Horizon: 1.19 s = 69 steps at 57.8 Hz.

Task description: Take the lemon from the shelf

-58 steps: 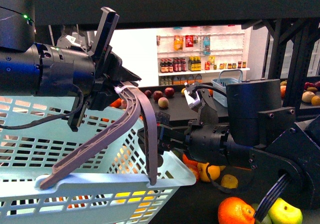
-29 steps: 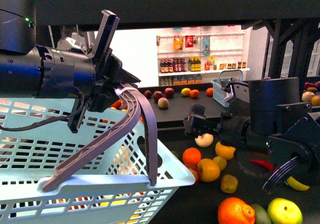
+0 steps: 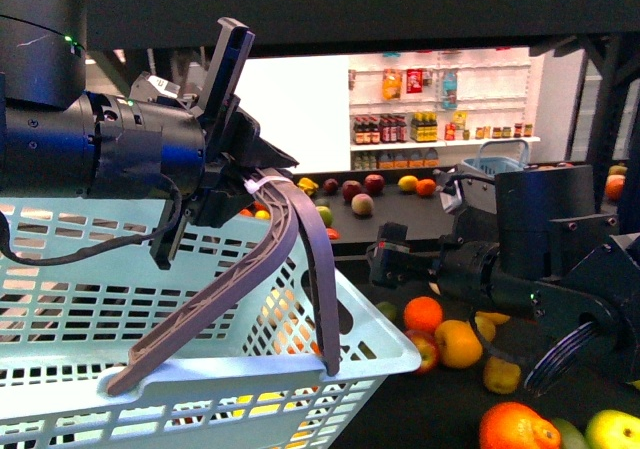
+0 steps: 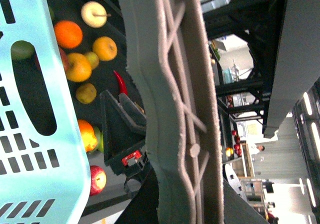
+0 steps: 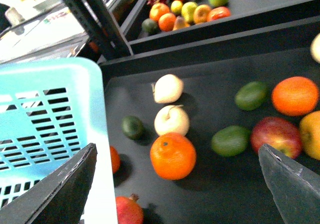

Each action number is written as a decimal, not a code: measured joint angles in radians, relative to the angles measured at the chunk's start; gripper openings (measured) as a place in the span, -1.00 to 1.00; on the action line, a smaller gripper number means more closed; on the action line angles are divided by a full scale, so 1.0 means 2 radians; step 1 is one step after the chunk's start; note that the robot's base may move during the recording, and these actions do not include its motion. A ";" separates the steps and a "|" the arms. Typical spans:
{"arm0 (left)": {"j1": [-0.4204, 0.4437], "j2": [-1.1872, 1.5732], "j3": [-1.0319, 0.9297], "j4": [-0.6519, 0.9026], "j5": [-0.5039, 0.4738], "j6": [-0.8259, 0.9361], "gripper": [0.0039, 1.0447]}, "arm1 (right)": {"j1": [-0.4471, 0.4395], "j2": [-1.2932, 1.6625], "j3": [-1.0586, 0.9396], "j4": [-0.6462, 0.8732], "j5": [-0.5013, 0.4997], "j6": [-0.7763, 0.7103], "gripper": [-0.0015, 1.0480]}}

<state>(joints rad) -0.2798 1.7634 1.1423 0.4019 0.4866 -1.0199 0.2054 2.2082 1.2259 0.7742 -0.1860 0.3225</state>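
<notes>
While fruit (image 3: 423, 314) dots the shelf (image 3: 420, 409), bottles (image 3: 385, 129) stand behind

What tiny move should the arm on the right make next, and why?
Probably swing the right gripper toward the small yellow fruit, likely the lemon, lying on the shelf near its arm. Its jaws stand open and empty, and its own camera faces an orange instead.

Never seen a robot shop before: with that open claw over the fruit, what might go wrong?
The open right gripper could grab the wrong fruit, say the orange ahead of it, or send it rolling. The basket rim sits close beside that gripper; they might bump. The basket hangs by its handle from the left gripper and could swing.
</notes>
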 joint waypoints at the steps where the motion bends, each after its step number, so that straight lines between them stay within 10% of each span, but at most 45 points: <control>1: 0.001 0.000 0.000 0.000 -0.001 0.000 -0.85 | 0.001 0.002 0.001 -0.002 -0.002 -0.002 0.86; 69: 0.006 0.002 0.000 0.000 -0.006 0.003 -0.85 | 0.047 0.297 0.157 -0.065 -0.041 -0.174 0.86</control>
<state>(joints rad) -0.2687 1.7664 1.1423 0.4019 0.4747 -1.0142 0.2996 2.8021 1.5398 0.6437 -0.2680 -0.0261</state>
